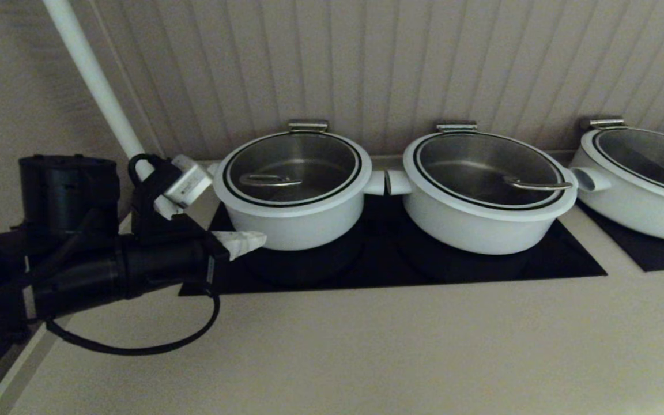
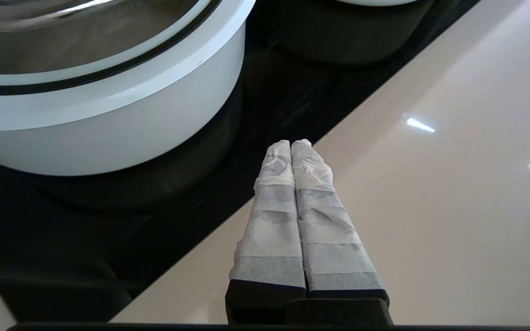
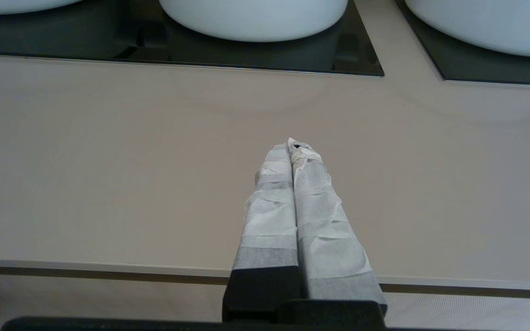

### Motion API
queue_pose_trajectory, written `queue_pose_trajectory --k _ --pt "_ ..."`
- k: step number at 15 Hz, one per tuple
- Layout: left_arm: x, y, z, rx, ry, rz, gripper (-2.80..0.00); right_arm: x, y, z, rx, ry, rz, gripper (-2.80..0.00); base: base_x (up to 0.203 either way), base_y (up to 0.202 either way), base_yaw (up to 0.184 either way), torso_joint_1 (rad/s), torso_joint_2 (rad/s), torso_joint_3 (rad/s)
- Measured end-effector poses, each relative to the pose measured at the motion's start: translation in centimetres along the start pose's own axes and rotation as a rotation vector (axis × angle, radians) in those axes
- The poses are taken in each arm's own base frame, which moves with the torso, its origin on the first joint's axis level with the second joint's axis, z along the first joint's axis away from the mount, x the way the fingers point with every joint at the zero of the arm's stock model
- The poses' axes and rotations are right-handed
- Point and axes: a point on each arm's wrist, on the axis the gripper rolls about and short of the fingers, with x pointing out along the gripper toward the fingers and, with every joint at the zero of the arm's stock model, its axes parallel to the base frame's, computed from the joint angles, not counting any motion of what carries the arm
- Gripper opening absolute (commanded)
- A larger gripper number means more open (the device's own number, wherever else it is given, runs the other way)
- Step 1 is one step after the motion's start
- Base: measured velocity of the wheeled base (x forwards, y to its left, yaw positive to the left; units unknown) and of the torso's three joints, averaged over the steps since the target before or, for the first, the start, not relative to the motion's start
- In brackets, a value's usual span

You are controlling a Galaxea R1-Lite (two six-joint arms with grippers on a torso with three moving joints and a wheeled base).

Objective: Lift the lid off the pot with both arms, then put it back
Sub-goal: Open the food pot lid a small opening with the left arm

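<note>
The pot (image 1: pixel 297 216) is the leftmost, narrower white pot on the black hob. Its glass lid (image 1: pixel 291 167) with the steel wire handle (image 1: pixel 268 180) sits closed on it. My left gripper (image 1: pixel 260 238) is shut and empty, its taped tip just left of the pot's front wall, low by the hob. In the left wrist view the left gripper (image 2: pixel 291 143) lies beside the pot (image 2: pixel 108 133) without touching it. My right gripper (image 3: pixel 292 145) is shut and empty over the bare counter, back from the hob; it does not show in the head view.
A wider white pot (image 1: pixel 482 222) with a lid stands right of the task pot, their side handles nearly touching. A third white pot (image 1: pixel 637 196) sits at the far right on another hob. A white pipe (image 1: pixel 95 80) rises at the back left. The beige counter (image 1: pixel 366 346) stretches in front.
</note>
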Motion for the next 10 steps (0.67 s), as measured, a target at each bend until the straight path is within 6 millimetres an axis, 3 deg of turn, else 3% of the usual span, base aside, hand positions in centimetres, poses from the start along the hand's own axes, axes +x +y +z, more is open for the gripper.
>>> queue_pose_trajectory --k 10 --pt "2.7 0.9 1.0 0.015 -0.039 0.048 -2.8 0.0 0.0 0.0 0.0 0.0 0.0 -2.8 0.0 0.0 0.0 0.0 0.0 0.0"
